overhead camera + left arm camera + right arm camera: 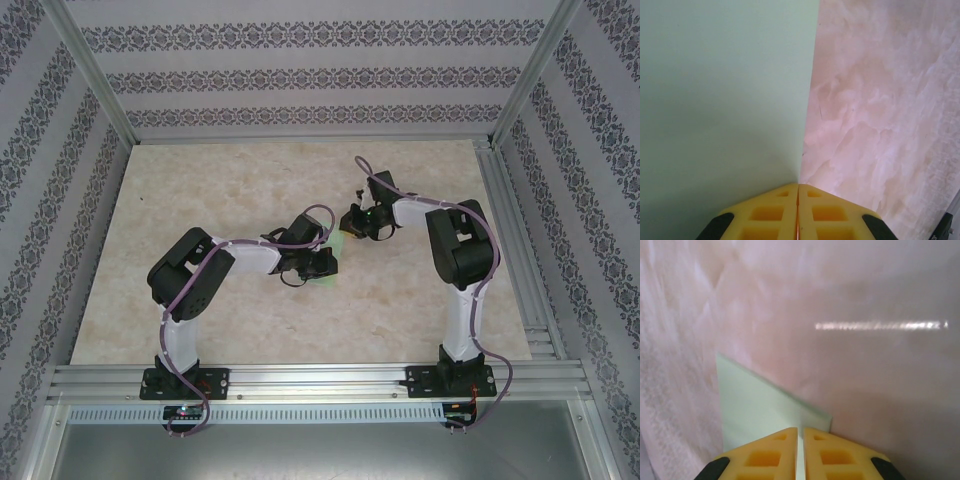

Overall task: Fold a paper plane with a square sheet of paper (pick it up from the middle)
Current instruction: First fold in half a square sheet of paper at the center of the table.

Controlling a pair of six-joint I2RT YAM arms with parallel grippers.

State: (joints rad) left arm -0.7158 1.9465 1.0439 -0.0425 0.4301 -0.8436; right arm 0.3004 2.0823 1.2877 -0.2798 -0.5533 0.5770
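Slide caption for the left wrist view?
Left gripper shut on the pale green paper, whose straight edge runs up across the marbled table.

Overhead view down onto table (200, 300), wrist views close (both share green paper (715, 100))

Centre of the top view is tight: left gripper (326, 262) and right gripper (352, 224) sit near each other, only the left clamped on the paper (338, 249) between them. Left arm (190, 280) blocks lower left, right arm (458, 250) the right side. Bare table (200, 190) across upper left and top (also lower middle, between the bases). Post (95, 82) and right rail (510, 230) bound the edges.
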